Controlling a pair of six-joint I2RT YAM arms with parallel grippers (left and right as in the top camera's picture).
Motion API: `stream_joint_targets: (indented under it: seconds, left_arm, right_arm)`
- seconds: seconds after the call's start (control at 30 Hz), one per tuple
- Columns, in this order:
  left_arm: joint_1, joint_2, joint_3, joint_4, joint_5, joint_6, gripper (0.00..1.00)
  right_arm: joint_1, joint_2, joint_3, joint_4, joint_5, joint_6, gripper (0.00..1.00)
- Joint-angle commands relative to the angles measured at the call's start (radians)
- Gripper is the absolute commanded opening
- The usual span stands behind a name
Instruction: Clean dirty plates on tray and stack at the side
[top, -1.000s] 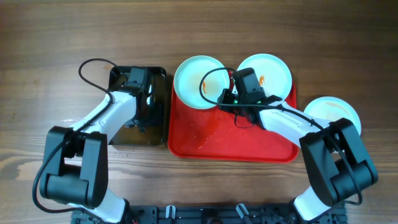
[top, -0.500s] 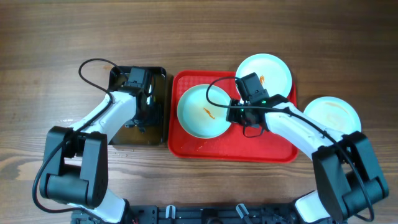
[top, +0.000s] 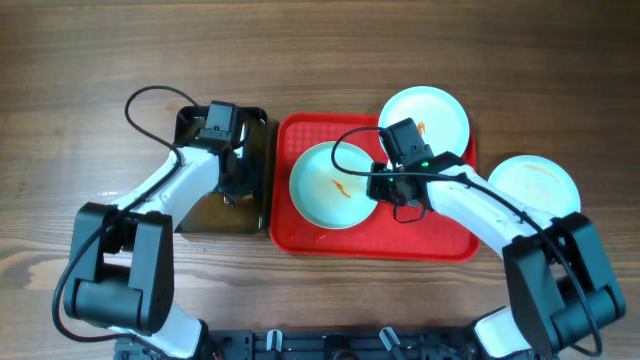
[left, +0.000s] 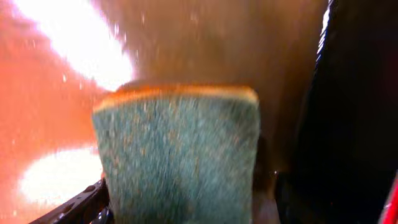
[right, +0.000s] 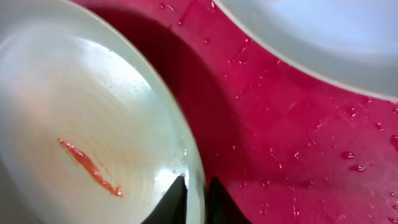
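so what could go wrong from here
1. The right tool pinches only the thin wet rim of the smeared plate; it could slip and drop onto the red tray.
2. The second plate lies close by; a swing could knock it.
3. The sponge in the left tool is down in the basin of brownish water and may drip on the way over.

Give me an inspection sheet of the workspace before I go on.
Surface: wooden table.
Job's things: wet red tray holds middle plate and back plate, both smeared orange; side plate on the table right of it.
Clutter: black basin of brownish water.
End effectors: left end effector shut on sponge over the basin; right end effector shut on middle plate's rim.
Cables: black cables loop on both arms, one over the middle plate.
Surroundings: nothing seen.
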Motion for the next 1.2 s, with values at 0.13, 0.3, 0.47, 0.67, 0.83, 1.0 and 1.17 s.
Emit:
stream_joint_targets:
  seconds: [0.13,0.3,0.47,0.67,0.83,1.0,1.17]
  left_arm:
    - [-0.002,0.006,0.001,0.072,0.008,-0.036,0.72]
    - [-0.002,0.006,0.001,0.086,0.008,-0.054,0.47]
    - [-0.002,0.006,0.001,0.116,0.008,-0.053,0.04]
    - [-0.002,0.006,0.001,0.081,0.008,-0.054,0.63]
    - [-0.003,0.006,0.001,0.01,0.011,-0.053,0.52]
    - [-0.003,0.006,0.001,0.013,0.061,-0.053,0.04]
    - [-0.002,0.005,0.001,0.008,0.061,-0.053,0.04]
  right_arm:
    - [0.002,0.027,-0.01,0.01,-0.01,-0.002,0.09]
    - [0.002,0.027,-0.01,0.01,-0.01,-0.002,0.08]
    - [0.002,0.027,-0.01,0.011,-0.033,-0.002,0.08]
    - [0.002,0.027,-0.01,0.01,-0.033,-0.003,0.08]
    - [0.002,0.027,-0.01,0.01,-0.032,-0.003,0.08]
    - [0.002,0.027,-0.01,0.01,-0.033,-0.005,0.08]
    - [0.002,0.027,-0.01,0.01,-0.033,-0.028,0.07]
